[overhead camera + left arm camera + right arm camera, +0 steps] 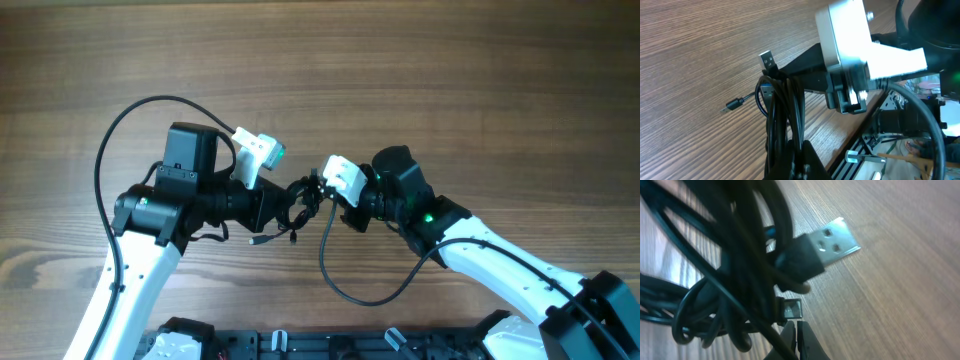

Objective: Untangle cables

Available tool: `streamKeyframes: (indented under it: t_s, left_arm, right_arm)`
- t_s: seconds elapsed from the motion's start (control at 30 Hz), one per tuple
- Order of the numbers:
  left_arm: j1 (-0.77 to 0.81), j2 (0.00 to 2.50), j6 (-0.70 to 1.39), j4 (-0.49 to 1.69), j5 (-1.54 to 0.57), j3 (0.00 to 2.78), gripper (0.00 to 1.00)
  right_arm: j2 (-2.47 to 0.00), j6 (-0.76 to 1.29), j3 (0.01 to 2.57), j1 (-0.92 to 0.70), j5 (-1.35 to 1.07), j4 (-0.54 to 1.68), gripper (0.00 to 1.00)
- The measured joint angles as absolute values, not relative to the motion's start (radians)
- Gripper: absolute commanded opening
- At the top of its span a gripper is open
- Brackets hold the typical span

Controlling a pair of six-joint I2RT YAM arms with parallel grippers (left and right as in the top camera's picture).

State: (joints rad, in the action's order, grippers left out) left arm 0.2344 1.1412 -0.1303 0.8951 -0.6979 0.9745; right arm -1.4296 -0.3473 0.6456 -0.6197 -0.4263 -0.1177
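The cables (297,208) are a tangle of thin black cords hanging between my two grippers well above the table. My left gripper (283,205) is shut on the bundle; in the left wrist view the cords (782,115) run down into my left gripper (796,167). A silver USB plug (767,61) sticks up from the bundle, and a small plug (733,104) hangs in the air. My right gripper (322,192) is at the bundle's right side. In the right wrist view my right gripper (796,328) is shut just below a small square connector (791,309), beside the USB plug (836,242). Nothing shows between its tips.
The wooden table (420,70) stretches behind and to both sides. A thicker black arm cable (350,285) loops toward the front edge, and another (120,130) arcs over the left arm. A black rail (300,345) runs along the front edge.
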Motion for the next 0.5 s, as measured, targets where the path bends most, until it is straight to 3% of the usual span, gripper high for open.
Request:
streamKeyframes:
  t_s: [0.33,0.5]
  left_arm:
    - [0.234,1.141,0.164,0.731,-0.476,0.973,0.04]
    - [0.235,1.141,0.206,0.717,-0.475,0.973,0.04]
  right_arm:
    - [-1.070,0.181,0.646,-0.609,-0.511,0.075,0.04]
    - [-1.037,0.337,0.645,-0.609,-0.554,-0.062,0.05]
